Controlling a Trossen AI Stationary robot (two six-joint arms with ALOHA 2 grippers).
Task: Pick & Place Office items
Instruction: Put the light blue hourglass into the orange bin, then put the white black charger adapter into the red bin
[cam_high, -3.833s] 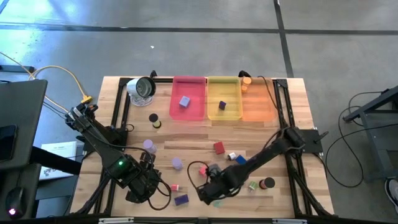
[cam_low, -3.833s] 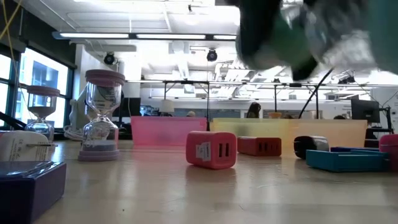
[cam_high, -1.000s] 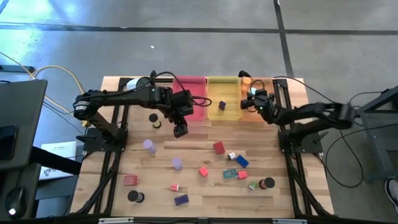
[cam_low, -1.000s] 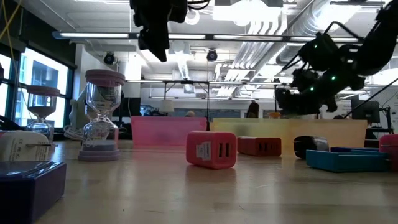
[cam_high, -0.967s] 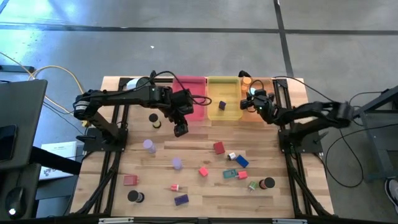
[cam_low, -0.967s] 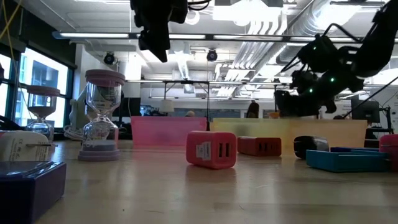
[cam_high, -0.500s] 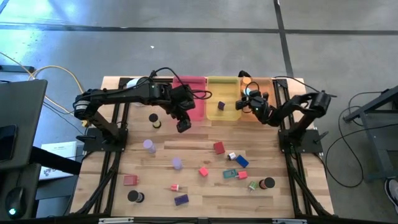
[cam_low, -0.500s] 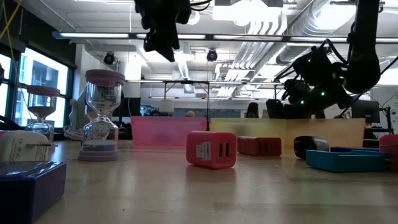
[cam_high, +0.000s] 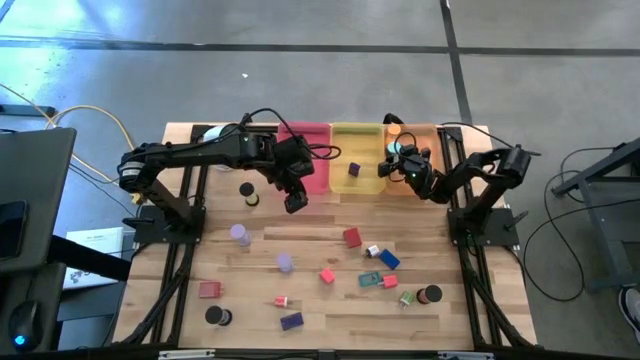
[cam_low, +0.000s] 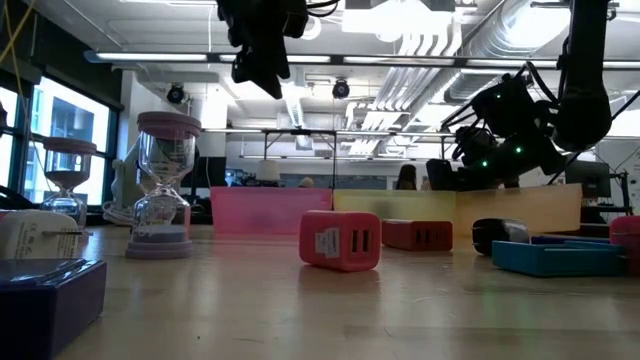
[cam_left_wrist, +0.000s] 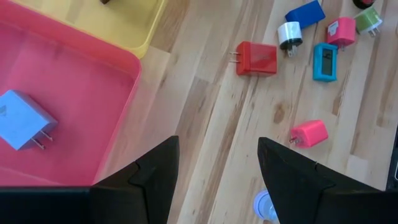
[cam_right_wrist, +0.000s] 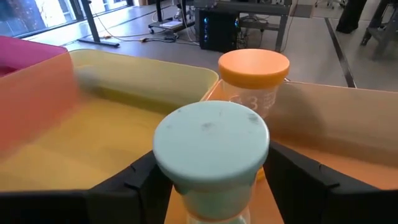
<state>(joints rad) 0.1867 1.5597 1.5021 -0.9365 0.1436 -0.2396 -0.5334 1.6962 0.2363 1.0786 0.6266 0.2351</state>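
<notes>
Left claw (cam_high: 293, 203): held above the desk (cam_high: 320, 300) just below the pink tray (cam_high: 303, 160) in the high view; fingers (cam_left_wrist: 149, 177) parted, nothing between them.

Right claw (cam_high: 397, 160): placed at the border of the yellow tray (cam_high: 360, 165) and the orange tray (cam_high: 420, 172), upper centre-right of the high view. A teal-capped timer (cam_right_wrist: 211, 152) is seen between its fingers (cam_right_wrist: 134, 180); whether it is gripped cannot be told. An orange-capped timer (cam_right_wrist: 254, 78) stands just behind.

Tray contents: a lavender plug (cam_left_wrist: 22, 121) is lodged in the pink tray; a purple block (cam_high: 353, 170) in the yellow tray.

Loose items, lower half of the high view: red plug (cam_high: 352, 237), white plug (cam_high: 373, 251), blue block (cam_high: 388, 259), pink plug (cam_high: 326, 275), teal piece (cam_high: 370, 280), green plug (cam_high: 407, 298), black disc (cam_high: 431, 295), two lavender timers (cam_high: 239, 234), red block (cam_high: 209, 290), purple block (cam_high: 291, 321).
</notes>
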